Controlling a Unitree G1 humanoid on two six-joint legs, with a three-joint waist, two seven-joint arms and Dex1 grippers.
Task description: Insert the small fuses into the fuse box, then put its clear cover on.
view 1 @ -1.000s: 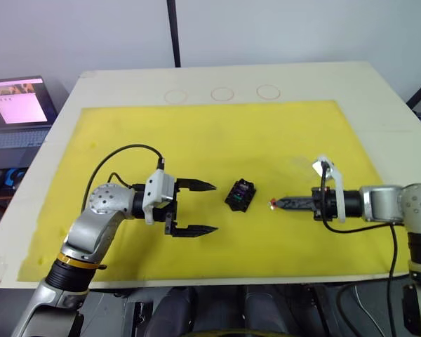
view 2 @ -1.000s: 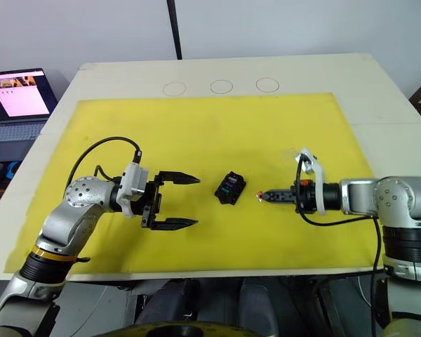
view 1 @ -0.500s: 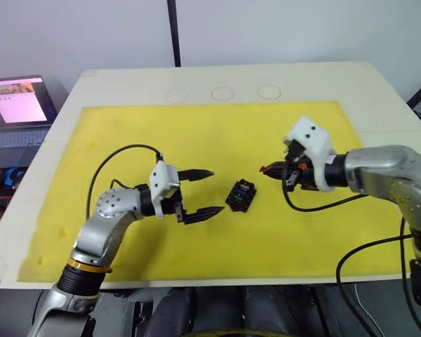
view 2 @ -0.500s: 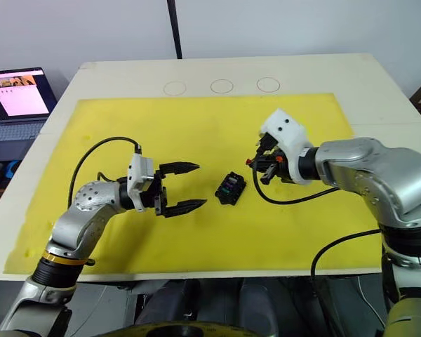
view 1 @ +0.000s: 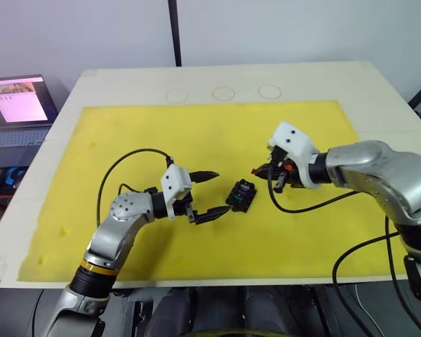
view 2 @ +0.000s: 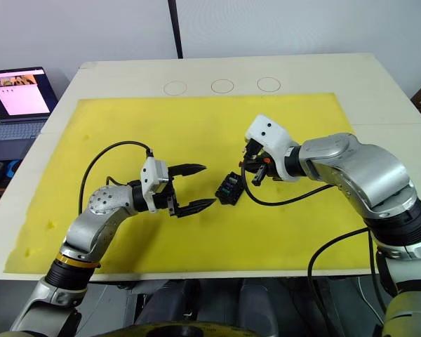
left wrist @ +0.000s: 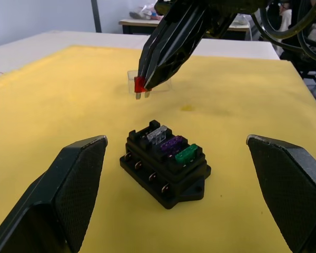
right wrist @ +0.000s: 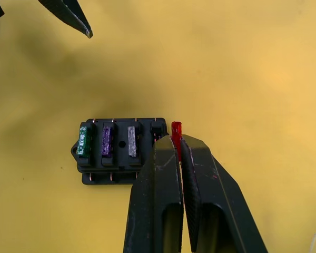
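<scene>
black rubbery pads of the left gripper (left wrist: 174, 195) stand wide apart at the lower corners of the left wrist view, holding nothing; in the left eye view this left gripper sits at lower centre, its tips just left of the fuse box. a second ago it hung further left on the yellow mat (view 1: 126, 133), so it has crept in toward the box, probably to steady it.

between those pads, at the centre of the frame, lies the fuse box (left wrist: 166, 167), flat on the mat. three of the small fuses are already seated in its top row: a green fuse (left wrist: 186, 153) at the near end, a purple fuse (left wrist: 172, 143) beside it, then a greyish fuse (left wrist: 157, 134). the slot at the far end looks empty, though at this angle i cannot be sure.

above and behind the box, upper centre, the right gripper (left wrist: 144, 84) is pinched tight on the red fuse (left wrist: 140, 84), blades pointing down, well clear of the box. a second ago this arm lay low at the right of the eye views with the red fuse near the mat; now it has swung up and in. the right wrist view puts the fuse just past the empty end slot, so a small correction and a descent remain.

further back, just behind the red fuse, a faint see-through shape on the mat may be the clear cover (left wrist: 150, 81), untouched; that step is not yet begun.
</scene>
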